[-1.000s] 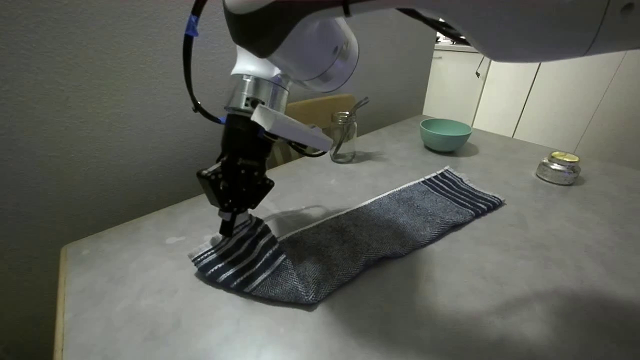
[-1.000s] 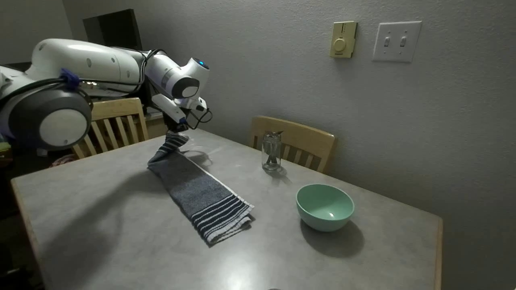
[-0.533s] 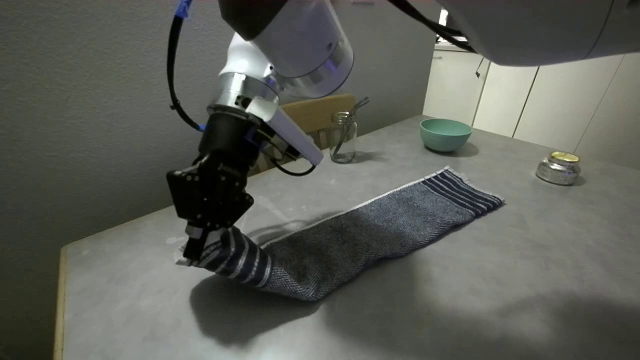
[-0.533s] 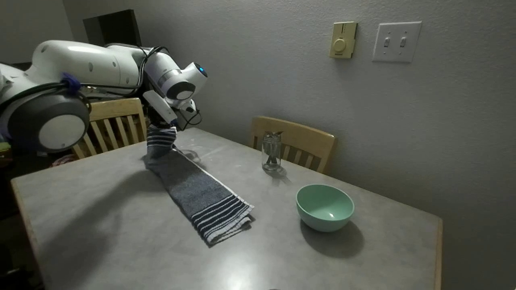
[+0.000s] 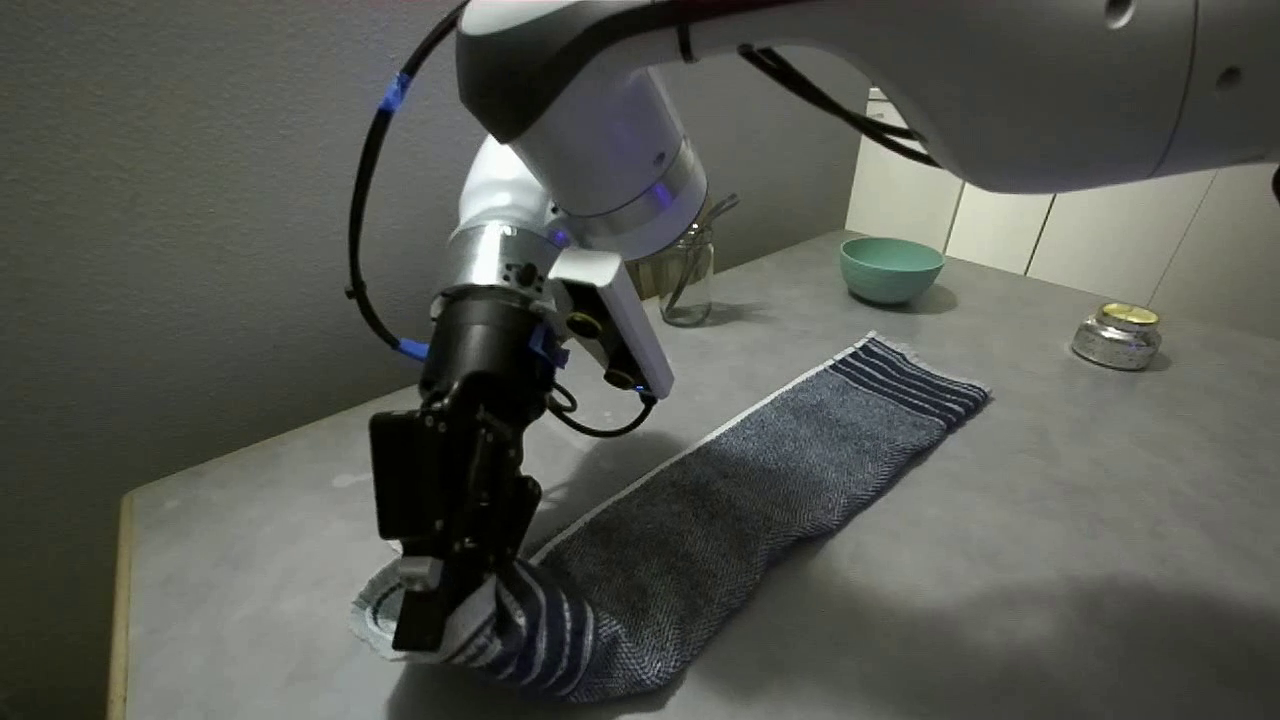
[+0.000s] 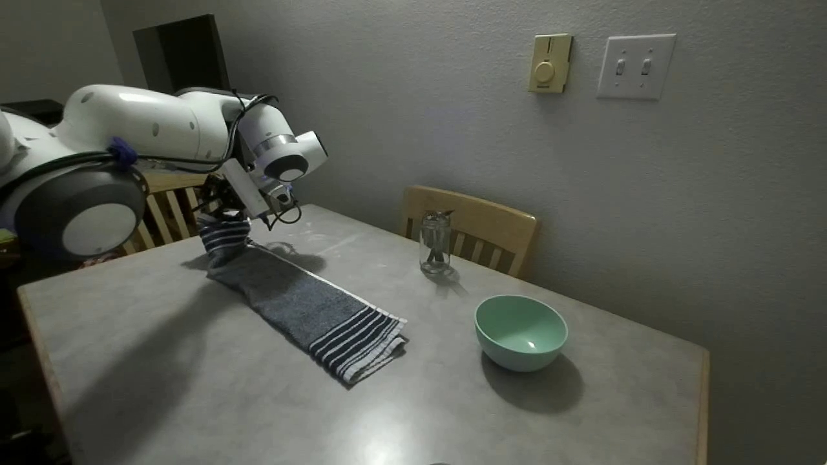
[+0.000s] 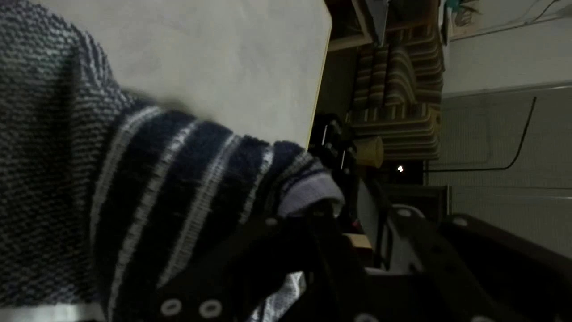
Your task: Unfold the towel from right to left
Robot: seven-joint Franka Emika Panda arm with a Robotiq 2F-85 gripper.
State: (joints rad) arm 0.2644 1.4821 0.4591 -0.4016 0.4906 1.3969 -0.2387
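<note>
Lower left in an exterior view, gripper (image 5: pixel 430 620) grasps the raised striped end of towel (image 5: pixel 690 520), remainder lying toward upper right.

Home dining area, table (image 6: pixel 633 413), wooden chairs (image 6: pixel 475 206), teal bowl (image 6: pixel 521 332), double light switch (image 6: pixel 635 67)

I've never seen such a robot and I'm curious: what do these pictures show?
It is a robot arm with a black gripper, a mechanical pinching hand. Two pictures come from cameras outside the robot; the dark close-up comes from a camera on its wrist. On the table are a dark blue-grey towel with white stripes, a teal bowl, a glass jar and, in an exterior view, a small silvery pot with a yellow top. The gripper holds one striped end of the towel up off the table; the other end rests on it.
</note>
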